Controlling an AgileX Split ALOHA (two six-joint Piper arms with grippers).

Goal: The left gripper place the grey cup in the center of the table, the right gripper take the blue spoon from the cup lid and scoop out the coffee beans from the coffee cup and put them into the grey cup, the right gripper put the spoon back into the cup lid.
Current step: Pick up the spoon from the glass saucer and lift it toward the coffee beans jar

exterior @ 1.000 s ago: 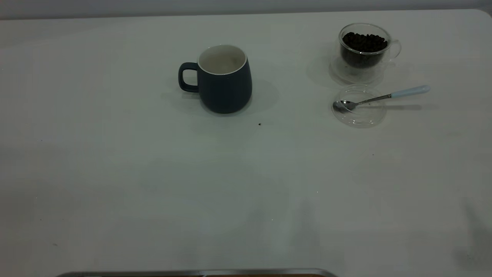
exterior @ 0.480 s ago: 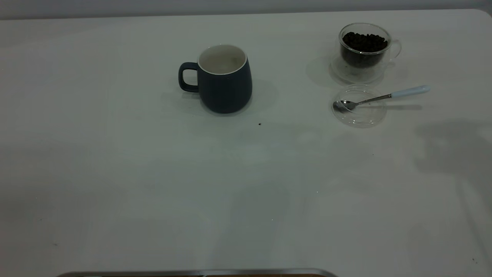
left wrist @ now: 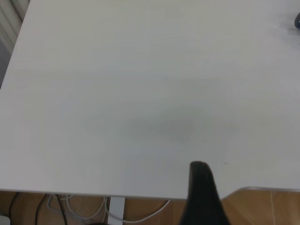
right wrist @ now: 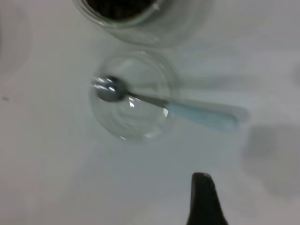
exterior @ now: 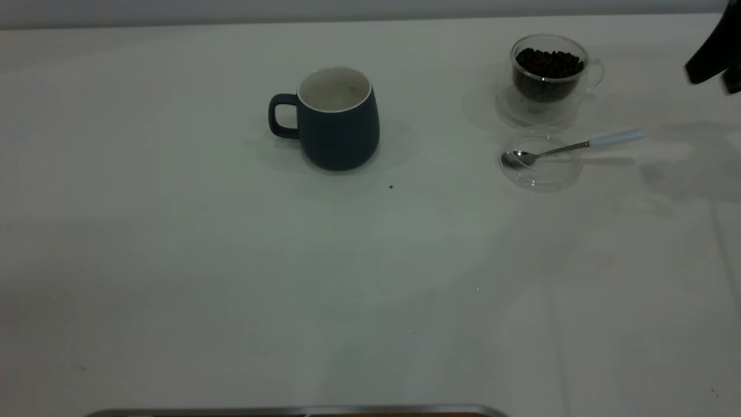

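Spoon on lid | right tool above (grip state unclear)

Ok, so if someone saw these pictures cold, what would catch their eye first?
Probably the grey cup, standing upright and alone near the middle of the white table. Next, at the far right, the glass coffee cup full of dark coffee beans, with the blue spoon resting its bowl in the clear cup lid just in front.

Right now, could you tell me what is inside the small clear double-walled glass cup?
The small clear double-walled glass cup holds a heap of dark roasted coffee beans. The pile hides whatever lies beneath its surface.
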